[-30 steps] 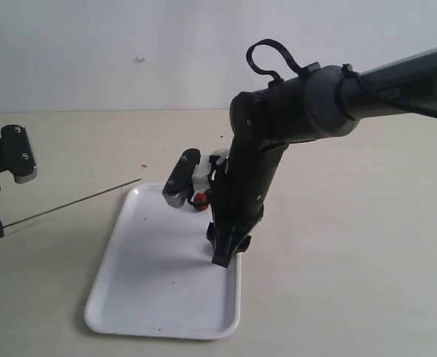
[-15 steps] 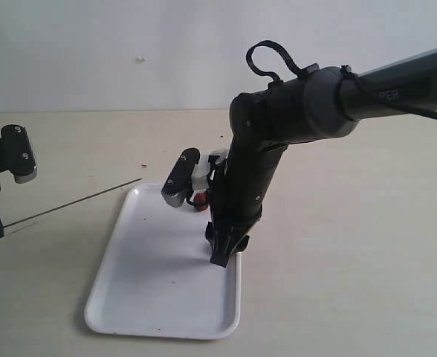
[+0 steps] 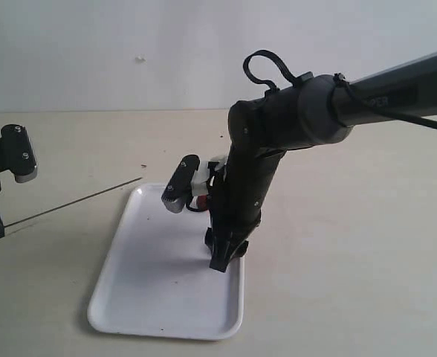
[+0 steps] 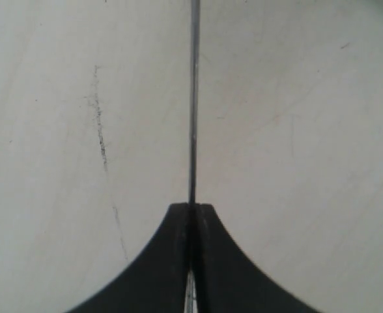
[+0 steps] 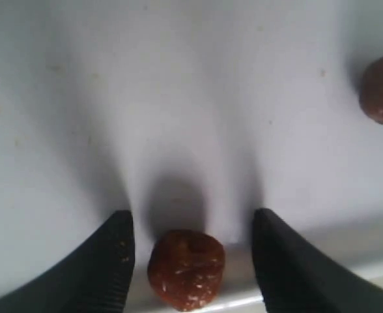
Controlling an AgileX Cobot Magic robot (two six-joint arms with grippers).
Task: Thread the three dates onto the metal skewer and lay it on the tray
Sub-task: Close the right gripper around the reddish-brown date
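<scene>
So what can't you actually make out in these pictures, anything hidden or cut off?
Third date: in no view. The right wrist view shows one date between the open right fingers and a second date cut by the frame edge.
Exterior view: the right arm largely hides the dates on the tray.
Left wrist view: the skewer runs off the frame; its tip is unseen there.

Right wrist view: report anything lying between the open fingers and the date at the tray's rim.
Nothing visible does. The date sits on the tray by its rim, between the two open fingers, with bare tray on either side of it. A second date lies well off to one side.
</scene>
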